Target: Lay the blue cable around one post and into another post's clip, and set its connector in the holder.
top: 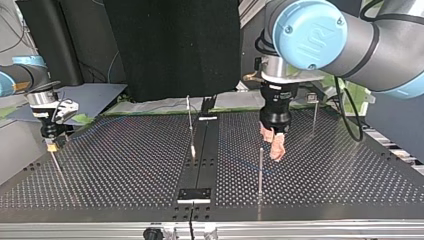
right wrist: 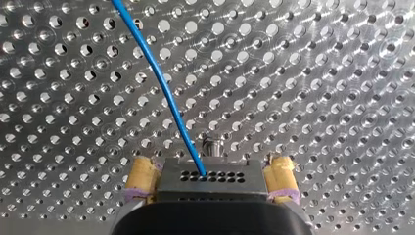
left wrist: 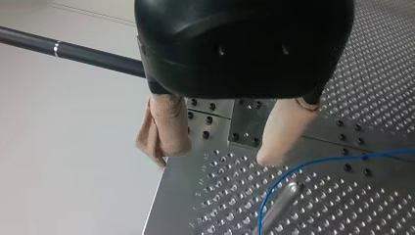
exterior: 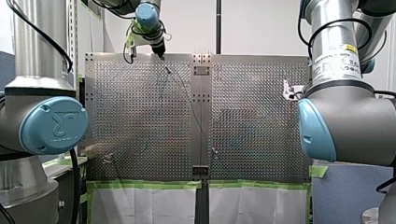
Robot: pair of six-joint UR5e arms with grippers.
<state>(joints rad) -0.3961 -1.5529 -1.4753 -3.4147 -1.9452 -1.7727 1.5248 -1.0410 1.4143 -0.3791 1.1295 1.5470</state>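
1. Front view: the left gripper (exterior: 160,50) hangs over the far edge of the perforated table (exterior: 140,116). The right gripper (exterior: 290,89) sits near the table's right edge and is partly hidden by its own arm. From here I cannot tell how wide either pincer stands.

2. Top view: the left gripper (top: 274,142) shows beige pads and hovers well above the table, near a slim post (top: 260,170). At the view's left edge, the right gripper (top: 50,142) is low over the table's corner.

3. Left wrist view: the left gripper (left wrist: 220,147) stands wide, its two beige fingers (left wrist: 166,129) apart with nothing between them. Ahead of them, the blue cable (left wrist: 313,164) crosses the table and bends close beside a post (left wrist: 281,203). I cannot tell whether the two touch.

4. Right wrist view: the right gripper (right wrist: 210,178) is clamped on the connector (right wrist: 210,177). Its yellow pads (right wrist: 142,178) press the dark block from either side. The blue cable (right wrist: 161,88) leaves the connector's face and runs away over the table. A small metal pin (right wrist: 211,146) stands just ahead of the connector.
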